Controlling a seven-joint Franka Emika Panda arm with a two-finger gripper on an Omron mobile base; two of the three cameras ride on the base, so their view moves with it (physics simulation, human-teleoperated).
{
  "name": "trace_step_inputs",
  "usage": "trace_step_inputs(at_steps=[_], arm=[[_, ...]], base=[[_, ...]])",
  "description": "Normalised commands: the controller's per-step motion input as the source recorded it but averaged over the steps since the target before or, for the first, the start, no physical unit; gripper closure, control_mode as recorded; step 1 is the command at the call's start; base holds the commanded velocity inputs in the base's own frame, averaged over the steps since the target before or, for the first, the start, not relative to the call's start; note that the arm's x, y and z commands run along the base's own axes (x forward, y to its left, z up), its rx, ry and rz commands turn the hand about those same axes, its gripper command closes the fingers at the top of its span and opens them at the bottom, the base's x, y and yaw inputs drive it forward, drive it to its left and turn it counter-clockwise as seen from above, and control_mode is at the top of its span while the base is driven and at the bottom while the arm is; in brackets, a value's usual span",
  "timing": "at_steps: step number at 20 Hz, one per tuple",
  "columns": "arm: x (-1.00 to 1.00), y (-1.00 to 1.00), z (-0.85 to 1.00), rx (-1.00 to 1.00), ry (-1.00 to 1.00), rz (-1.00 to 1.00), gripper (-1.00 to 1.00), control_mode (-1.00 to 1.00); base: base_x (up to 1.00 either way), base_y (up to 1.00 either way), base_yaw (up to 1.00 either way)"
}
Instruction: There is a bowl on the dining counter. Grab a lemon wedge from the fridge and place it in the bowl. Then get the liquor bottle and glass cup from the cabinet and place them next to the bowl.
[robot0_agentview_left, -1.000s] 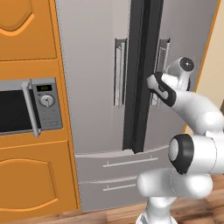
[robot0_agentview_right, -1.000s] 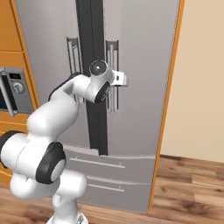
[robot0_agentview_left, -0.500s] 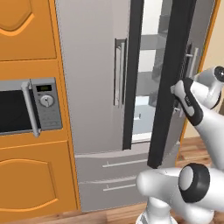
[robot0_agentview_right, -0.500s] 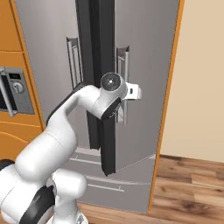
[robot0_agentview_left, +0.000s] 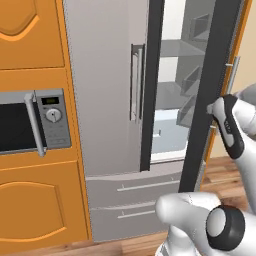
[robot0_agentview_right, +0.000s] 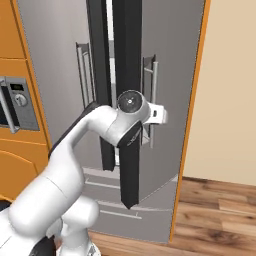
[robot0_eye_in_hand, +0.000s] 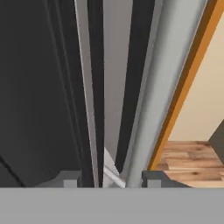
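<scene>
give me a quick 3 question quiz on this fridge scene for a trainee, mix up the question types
1. True or false: the right fridge door is swung open.
2. Multiple choice: what sits in the orange cabinetry left of the fridge? A) a sink B) a microwave C) a toaster
3. Fill in: the gripper has its fingertips on either side of the door's vertical ____.

Key: 1 true. 2 B. 3 handle; whether it is gripped cannot be told.
</scene>
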Motion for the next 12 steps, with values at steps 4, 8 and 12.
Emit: trace_step_inputs(at_steps=[4,8,12], arm=[[-1.0,0.34,0.06,-0.17,-0.25,-0.01,-1.0,-1.0],[-0.91,0.49,0.27,-0.26,-0.24,0.0,-1.0,-1.0],[-0.31,0.85,0.31,-0.29,-0.07,0.01,-1.0,-1.0]], base=[[0.0,0.0,0.0],[0.0,0.0,0.0],[0.0,0.0,0.0]])
